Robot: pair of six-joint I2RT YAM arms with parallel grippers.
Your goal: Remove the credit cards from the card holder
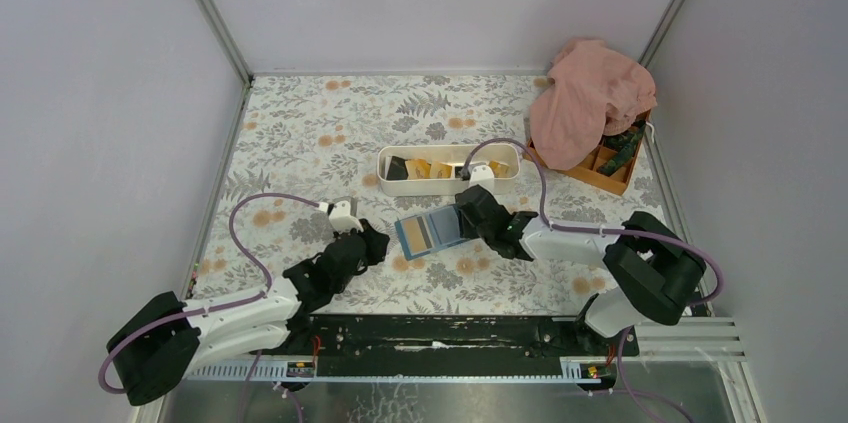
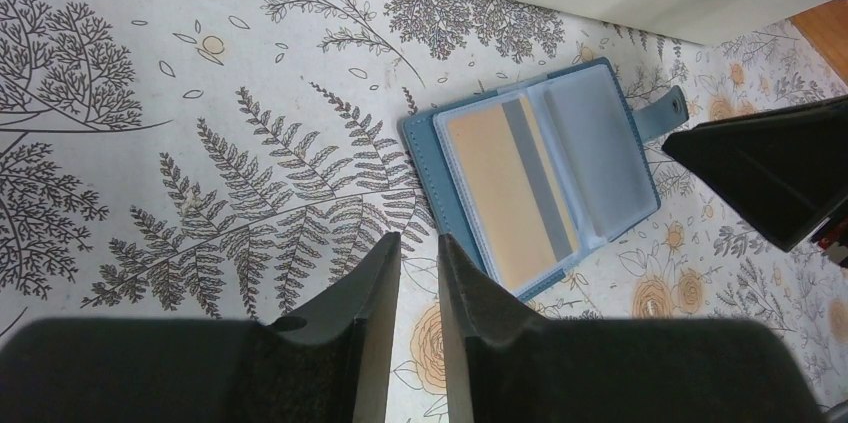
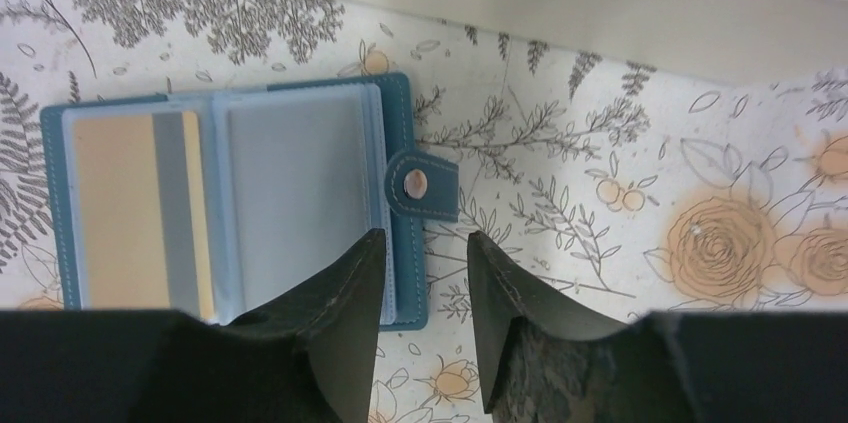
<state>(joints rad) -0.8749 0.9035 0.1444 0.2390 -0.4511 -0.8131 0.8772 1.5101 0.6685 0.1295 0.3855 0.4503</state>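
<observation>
The blue card holder [image 1: 430, 233] lies open and flat on the flowered table. An orange-yellow credit card [image 2: 500, 193] with a grey stripe sits in its left clear pocket; the right pocket [image 3: 295, 193] looks grey and bare. My right gripper [image 3: 425, 243] hovers open over the holder's right edge, below the snap tab [image 3: 420, 183], gripping nothing. Just off the holder's near left corner, my left gripper [image 2: 418, 248] has a narrow gap between its jaws and nothing in it. More orange-yellow and black cards [image 1: 432, 170] lie in the white tray.
The long white tray [image 1: 450, 155] stands just behind the holder. An orange compartment box [image 1: 605, 168] sits at the back right, half covered by a pink cloth [image 1: 590, 98]. Grey walls close in the table on three sides.
</observation>
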